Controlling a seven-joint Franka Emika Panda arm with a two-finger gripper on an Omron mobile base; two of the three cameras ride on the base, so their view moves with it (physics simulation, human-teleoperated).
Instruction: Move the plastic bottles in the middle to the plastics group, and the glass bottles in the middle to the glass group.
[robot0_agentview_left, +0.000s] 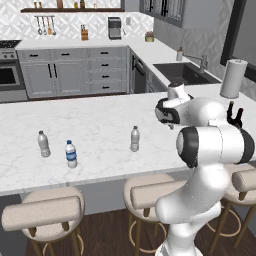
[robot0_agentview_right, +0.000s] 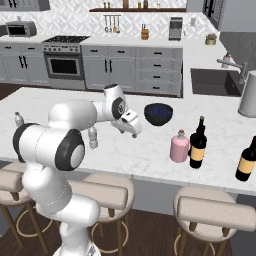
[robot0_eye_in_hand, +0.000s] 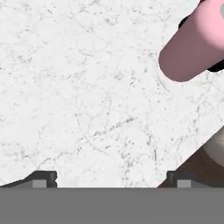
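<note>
Bright, even, shadowless rendered light.

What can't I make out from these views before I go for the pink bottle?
- Pink bottle: in the hand view the top and right edges cut it off, so its neck is out of frame.
- Clear water bottle: in the right base view the arm covers its upper part.
- Wine bottle at the right: the frame edge crops its side.
- Bottle labels: too small to read.

I see bare marble counter (robot0_eye_in_hand: 87, 96) under my wide-open gripper (robot0_eye_in_hand: 111, 178); pink bottle (robot0_agentview_right: 179, 146) touches the dark wine bottle (robot0_agentview_right: 198, 143), another wine bottle (robot0_agentview_right: 246, 159) apart at right, dark bowl (robot0_agentview_right: 158, 113) behind.
</note>
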